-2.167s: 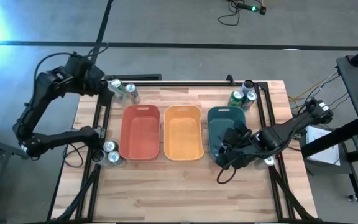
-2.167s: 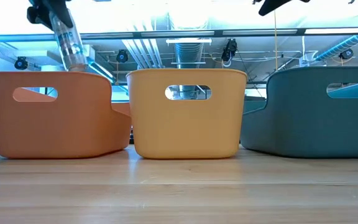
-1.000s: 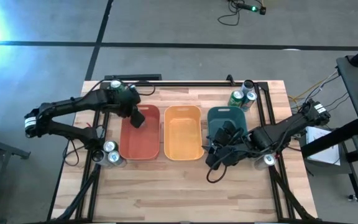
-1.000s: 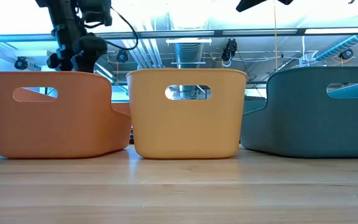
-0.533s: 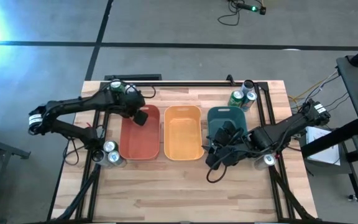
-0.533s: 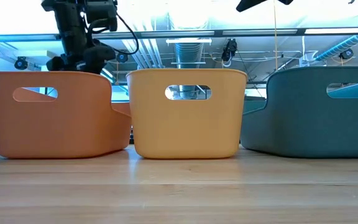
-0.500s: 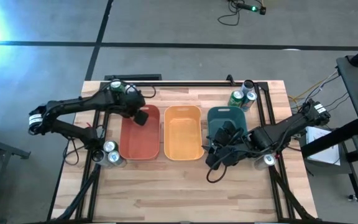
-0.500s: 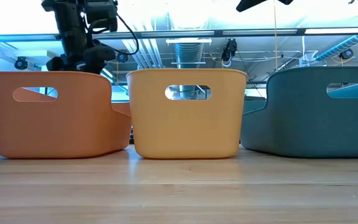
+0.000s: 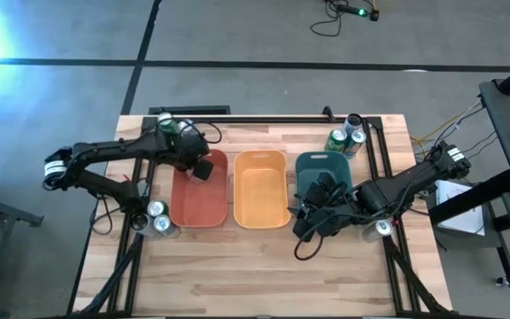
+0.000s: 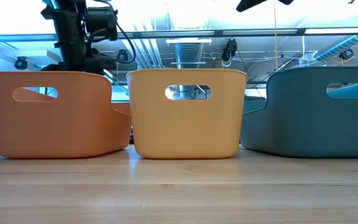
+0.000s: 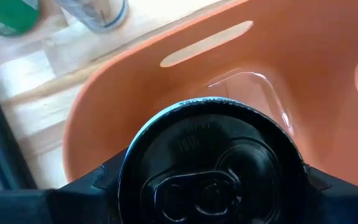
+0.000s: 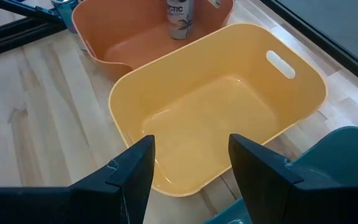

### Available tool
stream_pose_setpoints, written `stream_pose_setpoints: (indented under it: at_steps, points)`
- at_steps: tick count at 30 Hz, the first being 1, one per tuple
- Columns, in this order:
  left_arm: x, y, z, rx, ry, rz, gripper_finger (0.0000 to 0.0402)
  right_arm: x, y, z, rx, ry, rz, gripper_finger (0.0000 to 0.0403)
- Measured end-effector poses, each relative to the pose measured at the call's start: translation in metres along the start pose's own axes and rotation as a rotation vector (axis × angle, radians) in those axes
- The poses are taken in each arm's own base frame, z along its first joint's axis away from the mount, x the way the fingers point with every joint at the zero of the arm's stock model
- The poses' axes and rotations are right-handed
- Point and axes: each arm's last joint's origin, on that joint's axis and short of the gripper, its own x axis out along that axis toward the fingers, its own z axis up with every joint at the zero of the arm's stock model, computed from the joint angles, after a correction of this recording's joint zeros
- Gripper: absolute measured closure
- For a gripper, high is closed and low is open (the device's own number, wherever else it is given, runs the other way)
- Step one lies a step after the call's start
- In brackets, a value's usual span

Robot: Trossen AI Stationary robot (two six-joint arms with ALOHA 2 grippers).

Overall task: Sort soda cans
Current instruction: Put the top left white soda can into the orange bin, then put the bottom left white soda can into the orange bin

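Observation:
A silver-blue soda can point(image 12: 180, 17) stands upright inside the far end of the red bin point(image 9: 189, 208), with my left gripper point(image 9: 201, 167) shut on it from above. The left wrist view looks straight down on the can's top point(image 11: 213, 168), with the red bin's wall point(image 11: 104, 106) beneath. My right gripper point(image 12: 191, 162) hangs open with nothing between its fingers, by the near ends of the orange bin point(image 9: 259, 190) and the teal bin point(image 9: 312, 164). Other soda cans stand at the far left point(image 9: 168, 123), near left point(image 9: 158, 218) and far right point(image 9: 343, 137) of the table. My left gripper pinches the can between its two fingers, one on each side of the can just below its top rim point(image 11: 128, 169). The fingers point down from above. The can is upright inside the red bin; whether its bottom point(image 12: 179, 36) rests on the bin's floor I cannot tell.
The three bins stand side by side mid-table, showing as red point(image 10: 48, 118), orange point(image 10: 185, 112) and teal point(image 10: 316, 112) in the low view. One more can point(image 9: 382, 229) stands right of the teal bin. Black frame rails point(image 9: 140, 177) run along the table's left and right sides.
My left gripper, still shut on the can, has shifted a little toward the table's right over the red bin's far end.

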Motion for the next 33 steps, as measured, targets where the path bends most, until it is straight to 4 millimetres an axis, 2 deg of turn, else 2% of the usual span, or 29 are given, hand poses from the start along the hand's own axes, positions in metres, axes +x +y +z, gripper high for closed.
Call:
stream_pose_setpoints:
  at_steps: [8,14,24,33]
  points:
    - [-0.002,-0.001,0.002,-0.007,-0.014,-0.024,0.0128,0.000,0.000,0.000,0.003,0.000,0.000,0.0202]
    - [-0.011,-0.001,0.004,0.021,-0.004,-0.021,0.0101,0.000,0.001,-0.001,0.006,0.013,0.016,0.0202]
    - [-0.067,0.010,0.011,0.132,0.088,0.073,0.0095,0.000,0.001,-0.001,-0.021,0.022,0.018,0.0202]
    - [-0.118,0.006,0.025,0.191,0.001,-0.075,0.0094,0.000,-0.001,-0.004,-0.086,0.046,0.008,0.0202]
